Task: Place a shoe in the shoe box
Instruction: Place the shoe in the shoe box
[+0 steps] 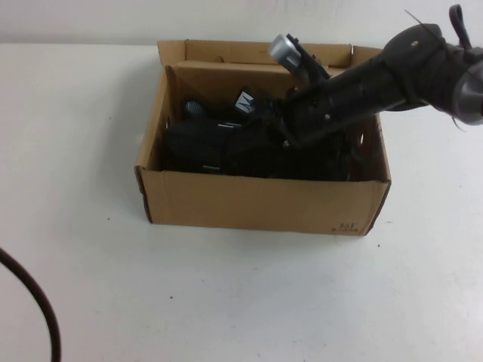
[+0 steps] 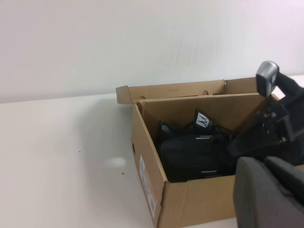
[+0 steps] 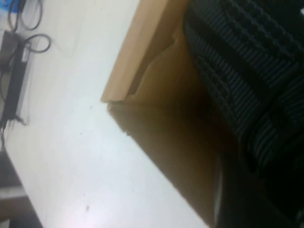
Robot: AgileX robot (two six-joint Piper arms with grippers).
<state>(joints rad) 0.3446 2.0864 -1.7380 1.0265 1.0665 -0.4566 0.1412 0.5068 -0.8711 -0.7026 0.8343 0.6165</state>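
The brown cardboard shoe box [image 1: 256,204] stands open in the middle of the table, its flap lid folded back at the far side. A black mesh shoe [image 1: 219,143] with a white tongue label lies inside; black shapes fill the box, so I cannot separate a second shoe. My right arm reaches down from the right into the box. The right gripper [image 1: 283,139] is low inside, opening at the shoe [image 3: 237,61] next to a box wall [image 3: 142,61]. My left gripper [image 2: 268,190] is shut and empty, outside the box [image 2: 199,204], and out of the high view.
A black cable [image 1: 38,302] curves over the table's near left corner. Bare white table lies around the box. In the right wrist view, cables and a dark device [image 3: 16,71] lie on the table near its edge.
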